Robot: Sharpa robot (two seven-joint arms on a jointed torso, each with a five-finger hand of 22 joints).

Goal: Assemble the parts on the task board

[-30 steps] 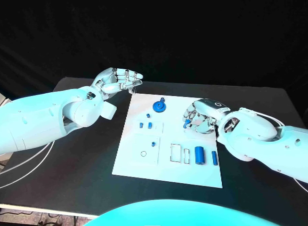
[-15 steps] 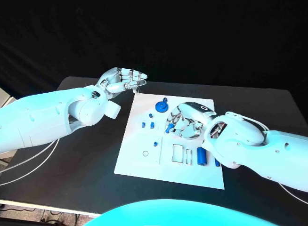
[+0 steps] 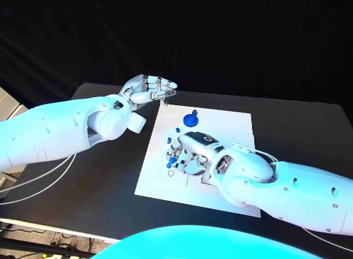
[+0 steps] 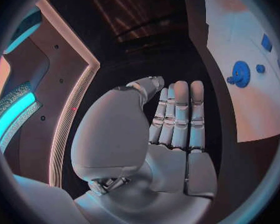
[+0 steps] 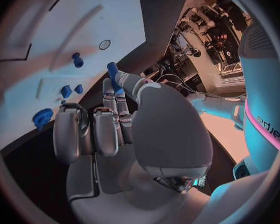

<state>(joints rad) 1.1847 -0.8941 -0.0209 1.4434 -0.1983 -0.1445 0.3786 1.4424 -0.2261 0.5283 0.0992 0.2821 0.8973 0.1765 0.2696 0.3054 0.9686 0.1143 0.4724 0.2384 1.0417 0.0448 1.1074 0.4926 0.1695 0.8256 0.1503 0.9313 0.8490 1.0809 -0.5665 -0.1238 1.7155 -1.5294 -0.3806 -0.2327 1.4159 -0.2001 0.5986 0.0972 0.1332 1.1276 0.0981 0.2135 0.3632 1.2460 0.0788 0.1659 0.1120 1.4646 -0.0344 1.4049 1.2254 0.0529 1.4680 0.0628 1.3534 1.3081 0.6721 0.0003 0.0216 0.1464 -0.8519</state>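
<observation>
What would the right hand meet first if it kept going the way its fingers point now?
Likely the task board: the right hand, pinching a small blue part, points down at its white surface by the small ring mark. Depth is unclear.

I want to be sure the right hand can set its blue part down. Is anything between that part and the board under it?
Nothing visible blocks it. The right hand pinches a small blue part over a bare patch of the task board. The nearest things, a blue peg and a small ring mark, sit apart from it.

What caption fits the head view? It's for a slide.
Right hand carries a blue part well above the task board; left hand hovers off its far corner.
</observation>
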